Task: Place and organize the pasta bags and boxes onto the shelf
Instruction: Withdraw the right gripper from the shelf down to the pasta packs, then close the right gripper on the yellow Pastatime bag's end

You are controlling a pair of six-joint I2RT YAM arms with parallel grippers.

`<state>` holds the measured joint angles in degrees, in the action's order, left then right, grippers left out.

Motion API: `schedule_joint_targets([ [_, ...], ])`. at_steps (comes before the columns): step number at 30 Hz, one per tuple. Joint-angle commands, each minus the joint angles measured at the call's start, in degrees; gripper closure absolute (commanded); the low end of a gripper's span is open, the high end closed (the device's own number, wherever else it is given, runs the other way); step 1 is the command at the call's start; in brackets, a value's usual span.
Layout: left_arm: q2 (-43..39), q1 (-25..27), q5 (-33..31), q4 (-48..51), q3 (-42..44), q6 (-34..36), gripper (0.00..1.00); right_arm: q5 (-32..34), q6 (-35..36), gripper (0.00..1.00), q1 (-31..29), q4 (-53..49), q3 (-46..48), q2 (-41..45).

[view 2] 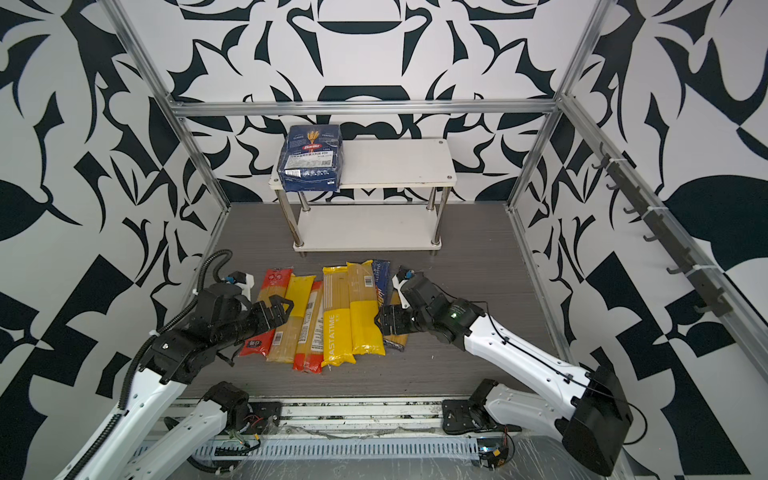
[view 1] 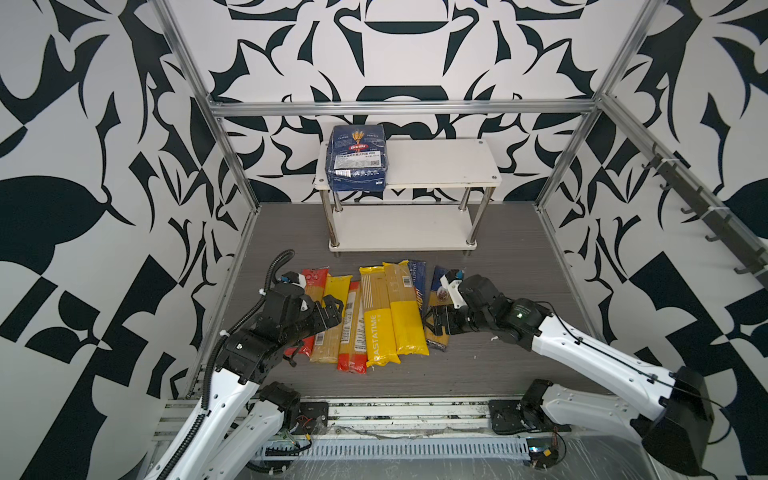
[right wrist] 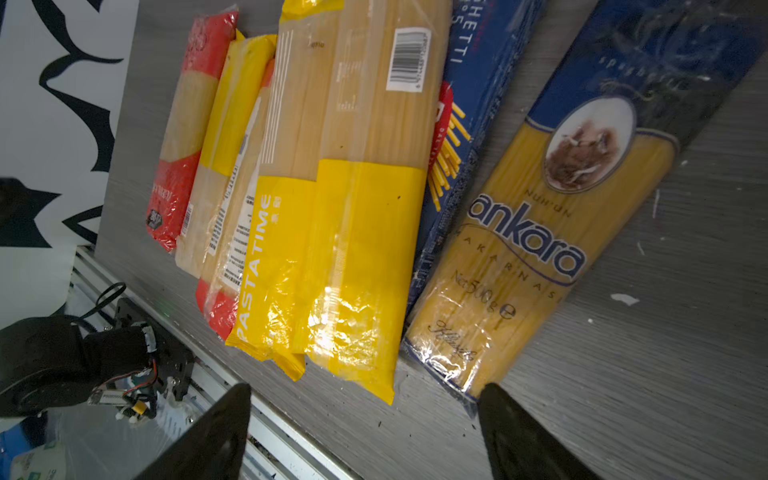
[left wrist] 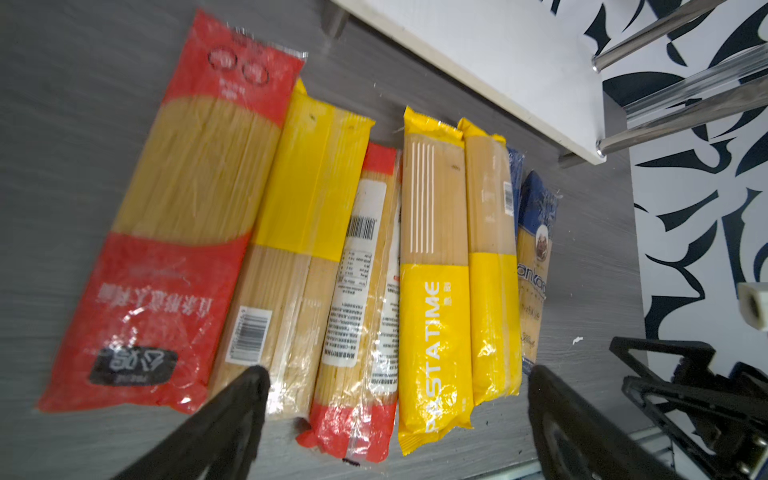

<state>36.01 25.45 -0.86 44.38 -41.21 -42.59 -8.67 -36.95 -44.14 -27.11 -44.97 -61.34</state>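
Spaghetti bags lie side by side on the grey bench [view 1: 498, 257], in front of the shelf [view 1: 440, 162]. Only the wide Barilla pack [view 1: 357, 158] is up there, at the left end of the top board. The lower board is bare.

The right pincer [right wrist: 365, 388] looks set to take the outermost yellow-ended bag [right wrist: 540, 232] on its side. That bag leans against the narrow Barilla spaghetti box [right wrist: 478, 104]. I'd grip it across its width nearer the middle than the end, so it doesn't droop. The outer finger needs to slip between bag and box, and the squeeze should be soft, since the strands will snap.

The right pincer's jaws stand well apart above the bag's near end, holding nothing. I cannot tell whether one tip brushes the wrapper. The left pincer [view 1: 334, 311] gapes at its widest above the red bag [left wrist: 178, 232] and its yellow neighbour, empty and apparently clear of them.
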Motion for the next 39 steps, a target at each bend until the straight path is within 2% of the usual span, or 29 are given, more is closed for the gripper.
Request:
schedule_joint_targets([
  [1,-3.2,0.3,3.3,-3.1,5.1,-6.0,0.01,2.6,-1.5,0.12,-0.8,6.0,2.3,0.2],
  [8,-2.9,4.6,3.8,-8.1,11.7,-8.6,0.02,2.9,-1.5,0.11,-1.9,10.4,4.8,-4.2],
  [14,1.9,11.3,1.0,-12.7,12.3,-8.6,0.02,2.7,-2.5,0.11,-3.3,15.6,5.3,-10.2],
  [19,5.2,14.6,0.0,-16.1,12.1,-8.5,0.01,4.8,-2.1,0.12,-5.9,15.8,2.4,-16.1],
  [26,4.1,15.7,0.2,-17.3,11.8,-8.4,0.01,7.1,-2.1,0.12,-8.6,15.9,-1.5,-22.4],
  [39,-1.7,15.7,-1.4,-12.4,11.3,-7.3,0.01,10.9,-3.4,0.16,-12.6,12.7,-8.0,-32.6],
])
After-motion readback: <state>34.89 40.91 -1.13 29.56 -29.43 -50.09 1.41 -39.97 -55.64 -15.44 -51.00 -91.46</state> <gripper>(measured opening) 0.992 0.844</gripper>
